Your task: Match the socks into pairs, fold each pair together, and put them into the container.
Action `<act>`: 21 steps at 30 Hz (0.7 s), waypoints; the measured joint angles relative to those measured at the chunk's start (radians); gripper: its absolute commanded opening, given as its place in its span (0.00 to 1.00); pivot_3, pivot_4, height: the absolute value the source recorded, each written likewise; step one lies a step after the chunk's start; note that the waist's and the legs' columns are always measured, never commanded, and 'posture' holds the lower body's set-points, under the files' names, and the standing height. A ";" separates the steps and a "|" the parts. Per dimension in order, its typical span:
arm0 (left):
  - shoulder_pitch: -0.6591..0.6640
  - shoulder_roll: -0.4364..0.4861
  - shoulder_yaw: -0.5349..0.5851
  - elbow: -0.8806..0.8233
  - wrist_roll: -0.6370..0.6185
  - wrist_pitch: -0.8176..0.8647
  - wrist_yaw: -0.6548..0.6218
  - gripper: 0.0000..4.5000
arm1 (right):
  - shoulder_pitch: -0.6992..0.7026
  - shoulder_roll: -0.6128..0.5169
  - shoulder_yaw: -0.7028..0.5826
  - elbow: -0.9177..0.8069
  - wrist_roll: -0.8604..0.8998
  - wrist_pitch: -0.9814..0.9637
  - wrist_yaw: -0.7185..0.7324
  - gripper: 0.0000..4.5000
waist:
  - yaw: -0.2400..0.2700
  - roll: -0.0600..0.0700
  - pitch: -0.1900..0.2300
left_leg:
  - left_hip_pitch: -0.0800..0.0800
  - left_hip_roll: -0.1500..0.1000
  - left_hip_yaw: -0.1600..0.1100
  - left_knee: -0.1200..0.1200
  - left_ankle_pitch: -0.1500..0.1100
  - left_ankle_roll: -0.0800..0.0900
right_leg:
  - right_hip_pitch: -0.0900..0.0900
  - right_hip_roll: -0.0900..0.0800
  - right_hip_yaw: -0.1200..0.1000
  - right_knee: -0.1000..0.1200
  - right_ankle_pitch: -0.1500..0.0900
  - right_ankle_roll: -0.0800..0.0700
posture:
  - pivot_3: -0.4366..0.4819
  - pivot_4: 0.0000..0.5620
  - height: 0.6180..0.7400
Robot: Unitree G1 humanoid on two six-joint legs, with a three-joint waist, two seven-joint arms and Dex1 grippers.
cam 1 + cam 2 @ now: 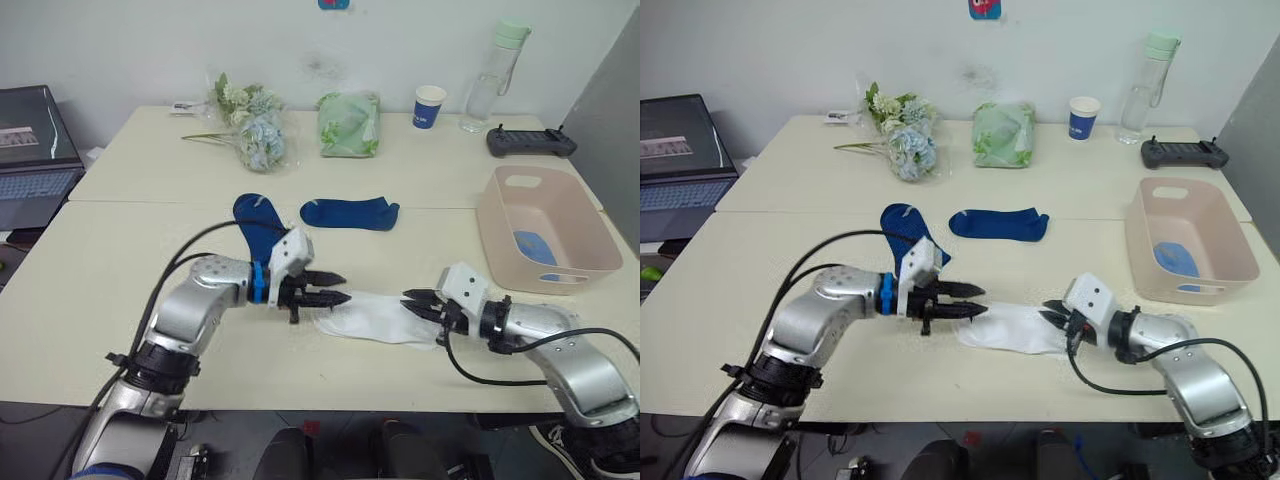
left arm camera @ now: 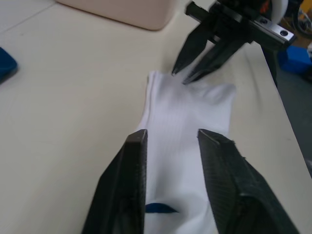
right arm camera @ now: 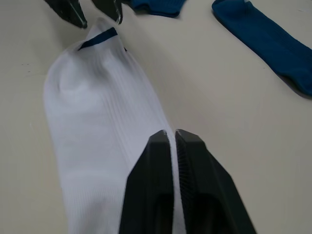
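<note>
Head views: white sock (image 1: 375, 320) flat on table (image 1: 100, 290), between both grippers. Left gripper (image 1: 335, 288) fingers parted at sock's navy-trimmed end, forearm level. Right gripper (image 1: 418, 303) at opposite end; pink tub (image 1: 520, 215) beyond it, two navy socks (image 1: 350, 212) behind white sock.
Left wrist view: fingers (image 2: 126, 185) apart over sock.
Right wrist view: fingers (image 3: 153, 190) pressed together, touching sock.

Both arms wore silver-grey metal shells, rounded at the elbow and forearm. The left gripper (image 1: 337, 286) had a blue ring at the wrist, then a white angular block, then two black pointed fingers (image 2: 126, 195) with ribbed inner faces. A thick black cable looped over that arm. The right gripper (image 1: 412, 300) carried the same white block, black fingers, and a black cable curling beneath.
</note>
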 measured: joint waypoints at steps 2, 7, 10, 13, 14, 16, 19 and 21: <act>0.016 -0.010 -0.020 0.008 0.036 -0.052 0.019 0.00 | 0.003 0.014 0.012 0.000 -0.015 -0.006 -0.014 0.00 | 0.000 0.000 0.000 | 0.000 0.000 0.000 0.000 0.000 0.000 | 0.000 0.000 0.000 0.000 0.000 0.000 | 0.48 0.27 1.00; 0.036 -0.015 -0.053 0.064 0.101 -0.160 0.030 0.00 | 0.048 0.024 0.047 0.025 -0.047 -0.033 -0.018 0.00 | 0.000 0.000 0.000 | 0.000 0.000 0.000 0.000 0.000 0.000 | 0.000 0.000 -0.002 0.000 0.000 0.000 | 0.48 0.27 1.00; 0.036 -0.015 -0.060 0.118 0.131 -0.195 0.032 0.00 | 0.082 -0.001 0.059 0.061 -0.084 -0.090 -0.015 0.00 | 0.001 0.000 0.000 | 0.001 -0.001 0.001 0.000 0.000 0.001 | 0.000 0.001 -0.003 0.000 0.000 0.000 | 0.48 0.27 1.00; 0.032 -0.018 -0.064 0.161 0.159 -0.225 0.038 0.00 | 0.099 -0.027 0.048 0.074 -0.099 -0.145 -0.013 0.00 | 0.000 0.000 0.000 | 0.001 0.000 0.001 0.000 0.000 0.001 | 0.001 0.002 -0.004 0.000 0.000 0.000 | 0.48 0.27 1.00; 0.028 -0.022 -0.065 0.170 0.163 -0.234 0.037 0.00 | 0.105 -0.033 0.040 0.081 -0.101 -0.161 -0.013 0.00 | 0.001 0.000 0.000 | 0.001 0.000 0.001 0.000 0.000 0.001 | 0.001 0.002 -0.004 0.000 0.000 0.000 | 0.48 0.27 1.00; 0.025 -0.029 -0.065 0.184 0.170 -0.255 0.039 0.00 | 0.114 -0.041 0.023 0.097 -0.101 -0.185 -0.013 0.00 | 0.001 0.000 0.000 | 0.001 -0.001 0.001 0.000 0.000 0.001 | 0.001 0.002 -0.003 0.000 0.000 0.000 | 0.48 0.27 1.00; 0.019 -0.044 -0.064 0.212 0.172 -0.278 0.044 0.00 | 0.125 -0.064 -0.016 0.123 -0.099 -0.209 -0.013 0.00 | 0.002 0.000 -0.001 | 0.001 -0.001 0.001 0.000 0.000 0.001 | 0.002 0.002 -0.003 0.000 0.000 0.000 | 0.48 0.27 1.00; 0.016 -0.045 -0.061 0.219 0.167 -0.279 0.038 0.00 | 0.132 -0.073 -0.040 0.132 -0.096 -0.215 -0.009 0.00 | 0.002 0.000 -0.001 | 0.001 -0.001 0.001 0.000 0.000 0.001 | 0.002 0.002 -0.003 0.000 0.000 0.000 | 0.48 0.27 1.00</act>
